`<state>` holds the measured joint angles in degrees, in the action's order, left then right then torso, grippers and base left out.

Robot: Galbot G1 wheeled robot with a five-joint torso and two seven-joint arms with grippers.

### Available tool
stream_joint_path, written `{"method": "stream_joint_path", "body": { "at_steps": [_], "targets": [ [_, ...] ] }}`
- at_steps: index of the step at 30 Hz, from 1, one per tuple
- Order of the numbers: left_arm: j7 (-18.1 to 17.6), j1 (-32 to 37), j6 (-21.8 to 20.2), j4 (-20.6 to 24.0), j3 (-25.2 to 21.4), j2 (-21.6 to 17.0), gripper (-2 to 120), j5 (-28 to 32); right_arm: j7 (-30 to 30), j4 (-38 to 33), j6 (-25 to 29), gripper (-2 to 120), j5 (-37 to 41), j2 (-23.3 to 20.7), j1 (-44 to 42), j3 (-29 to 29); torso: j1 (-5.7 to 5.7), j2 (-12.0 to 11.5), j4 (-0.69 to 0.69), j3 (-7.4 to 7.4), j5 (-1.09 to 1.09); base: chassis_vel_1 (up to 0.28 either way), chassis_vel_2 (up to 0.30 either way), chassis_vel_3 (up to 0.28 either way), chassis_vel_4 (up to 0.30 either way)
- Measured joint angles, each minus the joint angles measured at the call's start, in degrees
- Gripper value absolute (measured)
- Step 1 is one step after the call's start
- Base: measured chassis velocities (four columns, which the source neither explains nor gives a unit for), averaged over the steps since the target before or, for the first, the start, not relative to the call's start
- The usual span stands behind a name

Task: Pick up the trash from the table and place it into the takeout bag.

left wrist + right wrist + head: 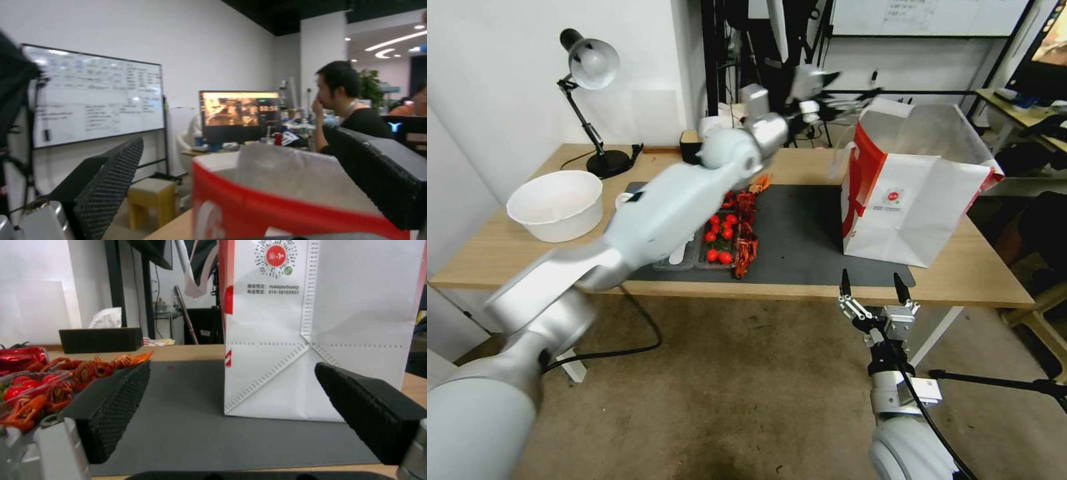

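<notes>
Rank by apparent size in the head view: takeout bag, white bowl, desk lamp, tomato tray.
1. takeout bag
2. white bowl
3. desk lamp, tall but thin, so close to the bowl
4. tomato tray, partly hidden by the left arm

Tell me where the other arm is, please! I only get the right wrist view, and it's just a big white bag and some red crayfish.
Observer: The left pincer is up high, by the open top of the takeout bag, at the bag's left side.
Operator: Is it holding any trash?
Observer: No. Its fingers are spread wide with nothing between them.
Operator: Is there other stuff on the table I can't see?
Observer: Yes, a big white bowl sits near the left end of the table, off the mat.
</notes>
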<state>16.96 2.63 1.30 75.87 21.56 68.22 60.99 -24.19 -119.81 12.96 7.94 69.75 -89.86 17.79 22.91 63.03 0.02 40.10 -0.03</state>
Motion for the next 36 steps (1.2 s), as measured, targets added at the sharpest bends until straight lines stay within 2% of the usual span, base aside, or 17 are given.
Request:
{"method": "stream_joint_path", "body": {
  "at_steps": [1,3,6,12,14,16,19,20,22,24,26,28,30,32,34,36],
  "targets": [
    [-0.3,2.2,0.0,1.8,-1.3,-2.2,100,-0.1,0.0,0.0,0.0,93,0.0,0.0,0.0,0.0,0.0,0.0,-0.01,0.0,0.01,0.0,0.0,0.0,0.0],
    [-0.4,3.2,0.0,2.7,-1.8,-3.2,100,-0.1,0.0,0.1,0.0,93,0.0,-0.1,0.0,0.0,0.0,0.0,-0.01,0.0,0.01,0.0,0.0,0.0,0.0],
    [-1.3,9.4,-0.2,7.8,-5.5,-8.1,100,-0.6,0.0,0.3,-0.1,93,0.0,-0.2,0.2,-0.2,0.0,0.0,-0.01,0.0,0.01,0.0,0.0,0.0,0.0],
    [-2.2,15.7,-0.4,12.3,-9.9,-12.2,100,-1.5,0.0,0.5,-0.1,93,0.0,-0.3,0.3,-0.3,0.0,0.0,-0.02,0.0,0.02,0.0,0.0,0.0,0.0],
    [-3.0,22.3,-0.4,16.1,-14.5,-16.1,100,-2.4,0.0,0.6,-0.1,93,0.0,-0.5,0.3,-0.4,0.0,0.0,-0.01,0.0,0.0,0.0,0.0,0.0,0.0],
    [-3.1,24.0,-0.4,17.0,-15.7,-17.2,100,-2.8,0.0,0.6,-0.1,93,0.0,-0.5,0.3,-0.4,0.0,0.0,-0.02,0.0,0.01,0.0,0.0,0.0,0.0],
    [-4.1,34.0,-0.3,21.6,-24.1,-21.2,100,-5.3,0.0,0.5,-0.1,93,0.0,-0.6,0.3,-0.4,0.0,0.0,0.0,-0.01,0.02,0.0,0.0,0.0,0.0],
    [-4.1,34.0,-0.3,21.6,-24.1,-21.2,100,-5.3,0.0,0.5,-0.1,93,0.0,-0.6,0.3,-0.4,0.0,0.0,0.0,-0.01,0.02,0.0,0.0,0.0,0.0],
    [-5.9,40.3,0.4,25.1,-28.9,-22.4,100,-7.3,0.1,0.5,0.1,93,0.0,-0.7,0.1,-0.4,0.0,0.0,-0.01,-0.01,0.02,0.0,0.0,0.0,0.0],
    [-6.2,41.5,0.6,25.7,-29.7,-22.6,100,-7.8,0.1,0.5,0.1,93,0.0,-0.7,0.1,-0.4,0.0,0.0,-0.02,-0.01,0.02,0.0,0.0,0.0,0.0],
    [-8.1,49.0,1.3,28.9,-34.7,-22.9,100,-11.1,0.1,0.6,0.2,93,0.0,-0.9,0.0,-0.5,0.0,0.0,-0.02,-0.01,0.02,0.0,0.0,0.0,0.0],
    [-8.5,50.7,1.4,29.5,-35.8,-22.9,100,-12.0,0.1,0.6,0.3,93,0.0,-0.9,0.0,-0.5,0.0,0.0,-0.02,-0.01,0.02,0.0,0.0,0.0,0.0],
    [-9.8,58.7,1.8,32.3,-40.9,-21.9,100,-14.7,0.1,0.7,0.4,93,0.0,-0.9,0.0,-0.5,0.0,0.0,0.0,0.0,0.02,0.0,0.0,0.0,0.0],
    [-10.2,60.6,1.9,32.9,-42.2,-21.5,100,-15.3,0.1,0.7,0.5,93,0.0,-0.9,0.0,-0.5,-0.01,0.0,0.0,-0.01,0.02,0.0,0.0,0.0,0.0],
    [-11.7,65.8,2.9,34.6,-46.5,-19.9,100,-19.0,0.1,0.9,0.6,93,0.0,-0.8,0.0,-0.5,-0.01,0.0,-0.01,0.0,0.04,0.0,0.0,0.0,0.0],
    [-12.0,66.8,3.2,34.8,-47.4,-19.5,100,-19.8,0.1,1.0,0.6,93,0.0,-0.8,0.0,-0.5,-0.01,0.0,-0.01,0.0,0.03,0.0,0.0,0.0,0.0]
  ]
}}
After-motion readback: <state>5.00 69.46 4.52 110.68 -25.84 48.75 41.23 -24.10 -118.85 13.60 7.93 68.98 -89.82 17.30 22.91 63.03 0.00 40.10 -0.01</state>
